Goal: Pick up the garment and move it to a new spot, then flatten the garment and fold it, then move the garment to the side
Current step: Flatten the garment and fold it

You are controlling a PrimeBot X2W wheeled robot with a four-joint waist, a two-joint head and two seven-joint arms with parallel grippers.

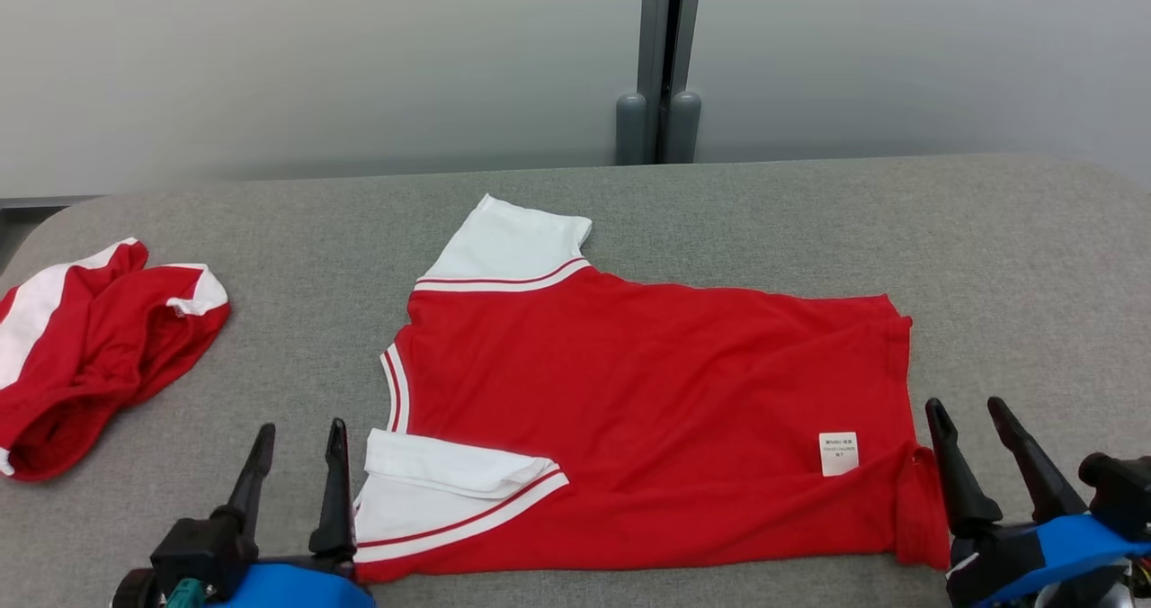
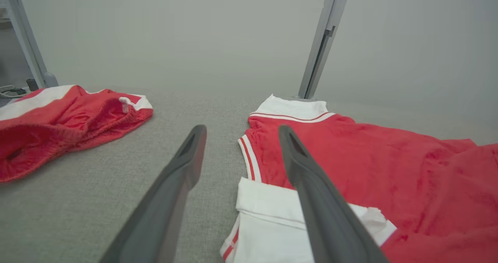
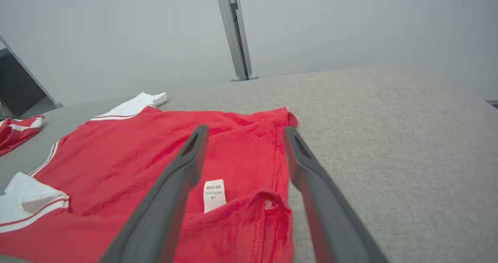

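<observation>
Red garment (image 1: 647, 383) flat on grey counter (image 1: 1034, 257), long axis left-right, spanning gap between hands. Left hand (image 1: 301, 426) wide, empty, just beside white sleeve (image 1: 450, 491); right hand (image 1: 966, 403) wide, empty, just beside hem corner (image 1: 917, 500).

The left hand (image 2: 241, 131) rises from the bottom middle of the frame, its two dark fingers spread apart and empty. A red shirt (image 2: 369, 169) lies at the right on the grey surface (image 2: 116, 169), with its folded white sleeve (image 2: 268, 212) under the right finger. A crumpled red and white cloth (image 2: 58, 127) sits at the left.
</observation>
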